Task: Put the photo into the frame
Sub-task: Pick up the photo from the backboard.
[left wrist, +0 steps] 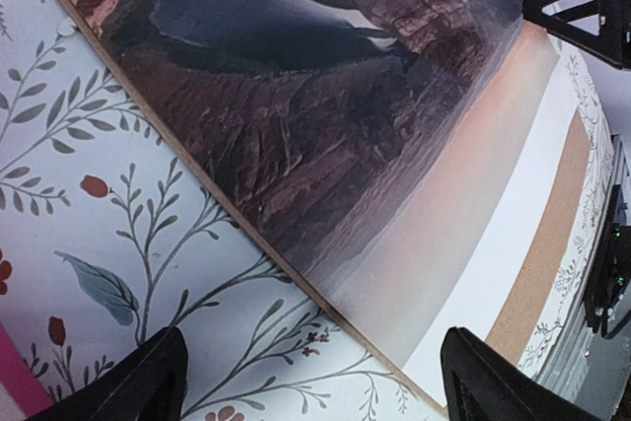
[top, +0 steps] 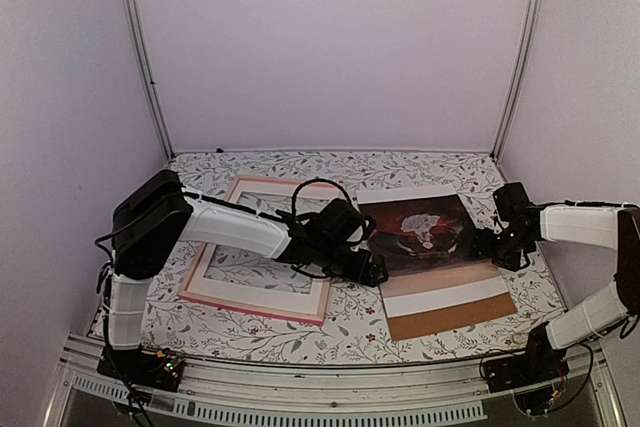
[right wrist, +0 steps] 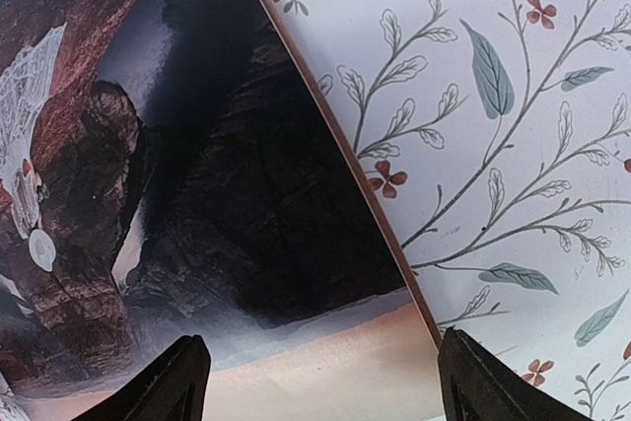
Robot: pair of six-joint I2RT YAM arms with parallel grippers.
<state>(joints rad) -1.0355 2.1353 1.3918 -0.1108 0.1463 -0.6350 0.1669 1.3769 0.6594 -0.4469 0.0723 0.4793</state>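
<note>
Two pincers spread wide, left pincer (top: 377, 272) over left edge of the photo (top: 422, 232); right pincer (top: 484, 245) over its right edge

Photo (top: 425, 232): smooth print with a soft sheen; the wrist views show a thin tan, board-like edge.
Mat (top: 440, 290): plain white, matt, card-like.
Backing board (top: 450, 315): tan, matt, with a fine cork-like grain.
Frame (top: 260, 247): pink border, even matt finish; wood or plastic, cannot tell.
Table cover (top: 300, 332): floral print, smooth, matt, no visible weave; paper or vinyl, cannot tell.
Left arm (top: 235, 227) and right arm (top: 580, 225): white shells, smooth, slightly glossy, plastic-looking; joints black.
Left gripper (left wrist: 314, 362) and right gripper (right wrist: 323, 362): fingers matt black, plastic-looking.
Near rail (top: 330, 387) and far posts (top: 140, 57): bare silvery metal, satin finish.
Walls (top: 330, 47): pale, matt.
</note>
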